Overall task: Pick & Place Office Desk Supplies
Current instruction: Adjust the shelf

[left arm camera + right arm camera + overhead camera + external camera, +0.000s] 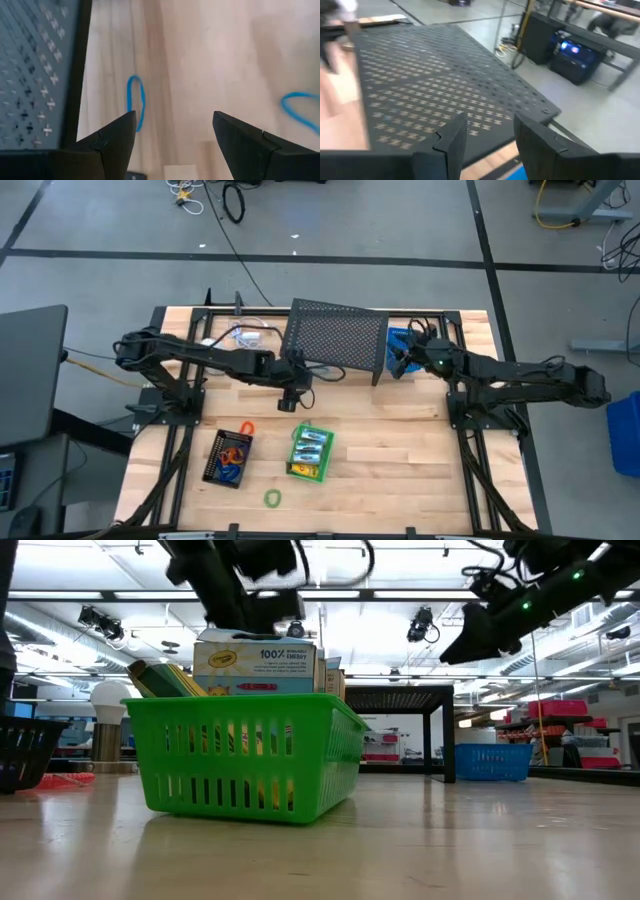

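Several yellow crayon boxes (309, 450) stand in a green basket (296, 471), which also shows in the low view as the green basket (245, 768) with the crayon boxes (255, 668). Coloured loops (232, 460) lie in a black basket (213, 450). A green loop (272, 498) and an orange loop (247, 426) lie on the table. My left gripper (290, 402) is open and hangs above the table by the shelf, over a blue loop (135, 102); a second blue loop (299, 107) lies beside it. My right gripper (398, 365) is open at the shelf's right end, touching nothing.
A black perforated shelf (337, 337) stands at the table's far middle, close to both grippers; it fills the right wrist view (445, 85). A blue basket (400, 340) sits beside its right end. A white cable (240, 335) lies at the far left. Bare wood lies near right.
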You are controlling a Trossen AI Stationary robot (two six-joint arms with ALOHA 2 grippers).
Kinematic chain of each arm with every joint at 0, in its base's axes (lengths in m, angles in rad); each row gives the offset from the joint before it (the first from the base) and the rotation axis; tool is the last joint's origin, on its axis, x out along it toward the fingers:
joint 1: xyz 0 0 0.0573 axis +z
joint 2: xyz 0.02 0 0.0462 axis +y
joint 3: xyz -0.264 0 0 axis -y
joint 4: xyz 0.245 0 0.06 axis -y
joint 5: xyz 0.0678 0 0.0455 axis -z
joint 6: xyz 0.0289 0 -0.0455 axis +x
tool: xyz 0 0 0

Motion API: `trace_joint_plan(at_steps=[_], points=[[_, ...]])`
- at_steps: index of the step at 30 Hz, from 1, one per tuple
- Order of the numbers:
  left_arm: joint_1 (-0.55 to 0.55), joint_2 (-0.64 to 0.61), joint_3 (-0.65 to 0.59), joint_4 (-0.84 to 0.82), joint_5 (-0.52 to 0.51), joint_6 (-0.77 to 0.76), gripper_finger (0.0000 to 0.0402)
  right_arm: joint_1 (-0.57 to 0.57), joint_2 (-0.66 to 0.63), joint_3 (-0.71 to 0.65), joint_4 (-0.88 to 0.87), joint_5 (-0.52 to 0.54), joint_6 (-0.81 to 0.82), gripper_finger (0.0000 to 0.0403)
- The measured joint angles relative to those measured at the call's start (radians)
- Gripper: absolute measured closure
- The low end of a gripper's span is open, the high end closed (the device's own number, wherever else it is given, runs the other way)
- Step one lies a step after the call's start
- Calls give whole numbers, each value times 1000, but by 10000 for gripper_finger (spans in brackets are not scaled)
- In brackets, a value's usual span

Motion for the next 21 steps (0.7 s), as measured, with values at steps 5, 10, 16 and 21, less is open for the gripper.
trace_joint_plan(at_steps=[5, 10, 16, 21], points=[[43, 67, 0, -5, 19, 51, 137, 64, -14, 0, 3, 6, -9, 234], [79, 124, 1, 0, 3, 95, 138, 106, -14, 0, 1, 42, -18, 234], [91, 163, 5, 24, -50, 139, 163, 129, -14, 0, 1, 66, -37, 234], [89, 164, 3, 50, -47, 150, 243, 129, -14, 0, 1, 75, -44, 234]])
